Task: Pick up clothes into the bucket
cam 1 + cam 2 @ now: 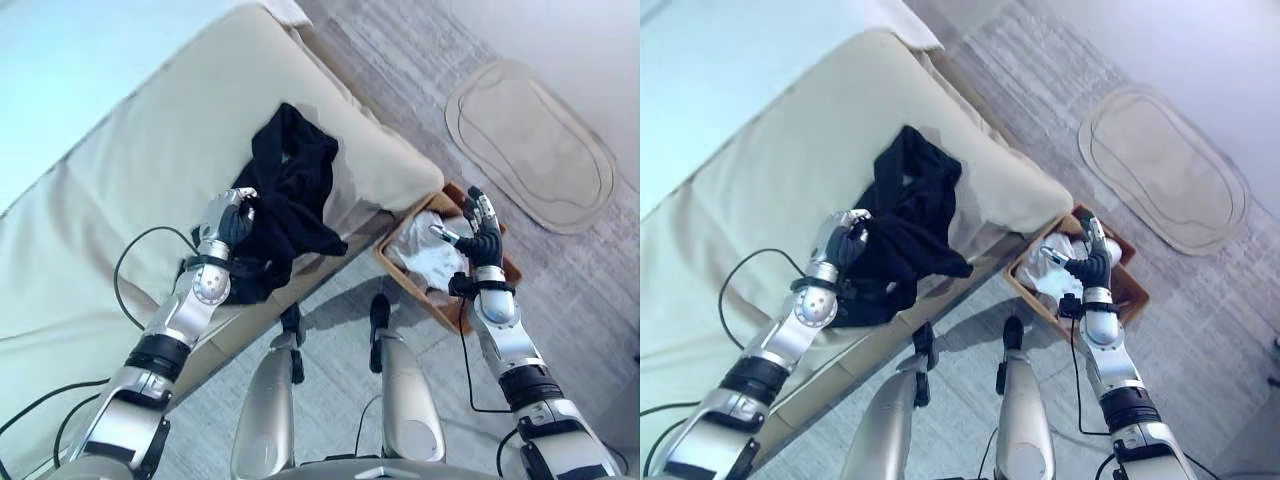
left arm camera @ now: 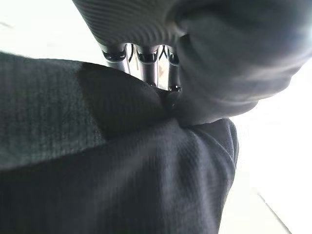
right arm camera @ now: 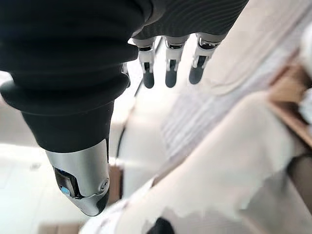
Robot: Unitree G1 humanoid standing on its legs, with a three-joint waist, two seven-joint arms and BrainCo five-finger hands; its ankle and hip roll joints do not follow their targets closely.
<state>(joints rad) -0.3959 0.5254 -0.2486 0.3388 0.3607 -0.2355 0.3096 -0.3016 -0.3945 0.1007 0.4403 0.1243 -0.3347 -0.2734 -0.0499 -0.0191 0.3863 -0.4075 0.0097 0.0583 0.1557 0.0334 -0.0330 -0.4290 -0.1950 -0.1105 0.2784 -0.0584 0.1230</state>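
Silver-grey arms — dark ribbed wrist covers, silver fingers (image 3: 169, 68) tipped dark.

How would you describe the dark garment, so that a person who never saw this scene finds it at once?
Find the large cream bed. Near its front edge lies a crumpled black garment, with the robot's left hand at its lower side. It is the only dark cloth; the laundry in the brown wooden box on the floor is white.

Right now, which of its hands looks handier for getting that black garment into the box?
The left hand. Its fingers are already buried in the black garment on the bed. The right hand hovers open over the wooden box, which already holds white clothes, away from the garment.
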